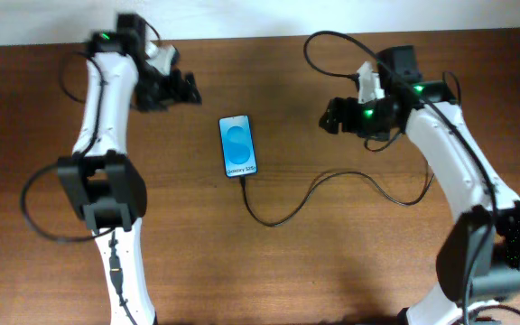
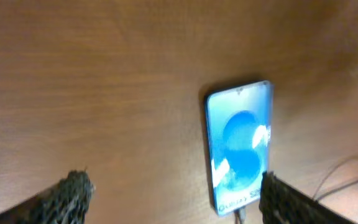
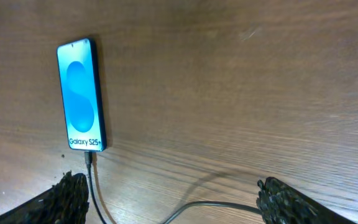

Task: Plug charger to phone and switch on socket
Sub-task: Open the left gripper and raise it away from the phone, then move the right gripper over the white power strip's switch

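The phone (image 1: 238, 145) lies flat at the table's middle, its blue screen lit with black "Galaxy" text. It also shows in the left wrist view (image 2: 240, 146) and the right wrist view (image 3: 81, 95). The charger (image 1: 283, 212), a thin black cable, has its plug tip in the phone's bottom edge (image 3: 89, 159) and curves right. My left gripper (image 1: 186, 88) is open and empty, raised left of the phone. My right gripper (image 1: 330, 116) is open and empty, raised right of the phone. The socket is out of view.
The brown wooden table (image 1: 278, 262) fills the view, with a white wall strip along its far edge (image 1: 242, 18). The arms' own thicker black cables loop at the left (image 1: 30, 212) and upper right (image 1: 332, 41).
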